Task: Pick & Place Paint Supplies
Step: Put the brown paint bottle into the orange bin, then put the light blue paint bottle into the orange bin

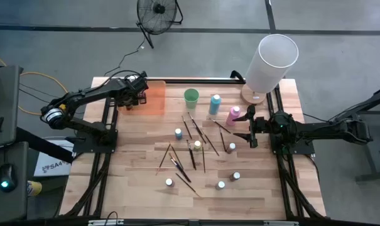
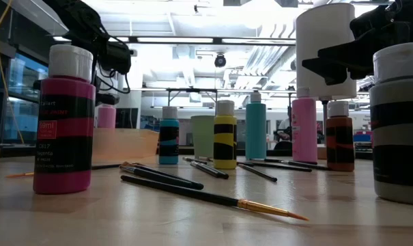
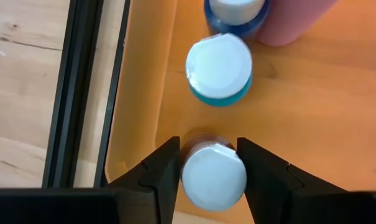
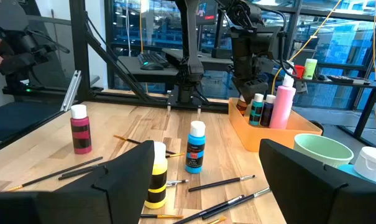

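My left gripper reaches over the orange tray at the table's far left and is opening around a small white-capped paint bottle. Beside it in the tray stand a teal bottle, a dark blue one and a tall pink one. My right gripper hovers open at the table's right, touching nothing. Small bottles, a tall blue bottle, a tall pink bottle and several thin brushes stand or lie on the table. My left gripper is letting go of the small bottle, its white cap still between the two fingers, which come from above, pointing down. The bottle is upright inside the tray's near-left corner; whether its base rests on the tray floor, I cannot tell.
A green cup stands right of the tray. A tall white cylinder occupies the far right corner. Black frame rails run along both sides. Bare wood lies along the near edge.
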`<action>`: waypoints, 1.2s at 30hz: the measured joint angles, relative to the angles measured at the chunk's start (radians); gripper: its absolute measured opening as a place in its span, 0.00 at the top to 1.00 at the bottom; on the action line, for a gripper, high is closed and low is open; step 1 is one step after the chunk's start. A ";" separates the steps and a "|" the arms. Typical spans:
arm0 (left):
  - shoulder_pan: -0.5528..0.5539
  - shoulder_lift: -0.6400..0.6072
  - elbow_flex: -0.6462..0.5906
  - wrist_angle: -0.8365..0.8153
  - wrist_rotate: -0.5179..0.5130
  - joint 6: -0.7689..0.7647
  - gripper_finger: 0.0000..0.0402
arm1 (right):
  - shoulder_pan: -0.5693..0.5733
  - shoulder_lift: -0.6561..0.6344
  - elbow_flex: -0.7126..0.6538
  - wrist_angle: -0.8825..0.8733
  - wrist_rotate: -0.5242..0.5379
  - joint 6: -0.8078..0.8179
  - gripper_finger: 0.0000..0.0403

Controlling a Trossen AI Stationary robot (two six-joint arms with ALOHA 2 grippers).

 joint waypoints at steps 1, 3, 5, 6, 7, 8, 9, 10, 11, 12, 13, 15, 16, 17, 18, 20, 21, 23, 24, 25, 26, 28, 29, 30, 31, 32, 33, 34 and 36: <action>0.000 0.000 0.000 -0.006 0.002 0.000 0.63 | 0.000 0.000 0.000 0.000 0.000 0.000 0.29; 0.000 0.001 0.000 -0.018 0.003 -0.001 0.63 | 0.000 0.000 0.000 0.000 0.000 0.000 0.29; 0.000 0.001 0.000 -0.030 0.005 -0.002 0.62 | 0.000 0.000 0.000 0.000 0.000 0.000 0.29; 0.000 0.000 0.000 -0.037 0.007 -0.002 0.62 | 0.000 0.000 0.000 0.000 0.000 0.000 0.29; 0.000 -0.003 0.000 -0.045 0.010 -0.001 0.61 | 0.000 0.000 0.000 0.000 0.000 0.000 0.29; 0.000 -0.009 -0.001 -0.052 0.013 0.000 0.60 | 0.000 0.000 0.000 0.000 0.000 0.000 0.29; 0.000 -0.015 -0.002 -0.053 0.013 0.000 0.59 | 0.000 0.000 0.000 0.000 0.000 0.000 0.29; 0.000 -0.022 -0.002 -0.050 0.012 0.000 0.57 | 0.000 0.000 0.000 0.000 0.000 0.000 0.29; 0.000 -0.030 -0.002 -0.048 0.009 0.000 0.55 | 0.000 0.000 0.000 0.000 0.000 0.000 0.29; 0.000 -0.041 -0.002 -0.049 0.004 0.000 0.53 | 0.000 0.000 0.000 0.000 0.000 0.000 0.29; 0.000 -0.050 -0.002 -0.048 -0.003 0.000 0.51 | 0.000 0.000 0.000 0.000 0.000 0.000 0.29; 0.000 -0.072 -0.002 -0.048 -0.011 0.001 0.46 | 0.000 0.000 0.000 0.000 0.000 0.000 0.29; 0.000 -0.084 -0.002 -0.046 -0.014 0.002 0.43 | 0.000 0.000 0.000 0.000 0.000 0.000 0.29; 0.000 -0.096 -0.002 -0.046 -0.017 0.006 0.41 | 0.000 0.000 0.000 0.000 0.000 0.000 0.29; 0.000 -0.106 -0.002 -0.046 -0.018 0.010 0.39 | 0.000 0.000 0.000 0.000 0.000 0.000 0.29; 0.000 -0.130 -0.002 -0.038 -0.018 0.032 0.35 | 0.000 0.000 0.000 0.000 0.000 0.000 0.29; 0.000 -0.144 -0.002 -0.027 -0.016 0.047 0.34 | 0.000 0.000 0.000 0.000 0.000 0.000 0.29; 0.000 -0.172 -0.002 0.001 0.013 0.080 0.34 | 0.000 0.000 0.000 0.000 0.000 0.000 0.29; 0.000 -0.186 -0.002 0.025 0.037 0.102 0.34 | 0.000 0.000 0.000 0.000 0.000 0.000 0.29; 0.000 -0.200 -0.002 0.050 0.064 0.127 0.34 | 0.000 0.000 0.000 0.000 0.000 0.000 0.29; 0.000 -0.214 -0.001 0.075 0.094 0.155 0.35 | 0.000 0.000 0.000 0.000 0.000 0.000 0.29; 0.000 -0.238 0.000 0.125 0.153 0.207 0.36 | 0.000 0.000 0.000 0.000 0.000 0.000 0.29; 0.000 -0.248 0.000 0.151 0.186 0.233 0.36 | 0.000 0.000 0.000 0.000 0.000 0.000 0.29; 0.000 -0.256 0.000 0.173 0.217 0.261 0.37 | 0.000 0.000 0.000 0.000 0.000 0.000 0.29; 0.000 -0.264 0.000 0.195 0.260 0.281 0.37 | 0.000 0.000 0.000 0.000 0.000 0.000 0.29; 0.000 -0.270 0.000 0.224 0.302 0.308 0.37 | 0.000 0.000 0.000 0.000 0.000 0.000 0.29; 0.000 -0.276 0.000 0.252 0.343 0.335 0.37 | 0.000 0.000 0.000 0.000 0.000 0.000 0.29; -0.001 -0.280 0.000 0.283 0.387 0.361 0.37 | 0.000 0.000 0.000 0.000 0.000 0.000 0.29; -0.024 -0.283 0.000 0.351 0.461 0.419 0.37 | 0.000 0.000 0.000 0.000 0.000 0.000 0.29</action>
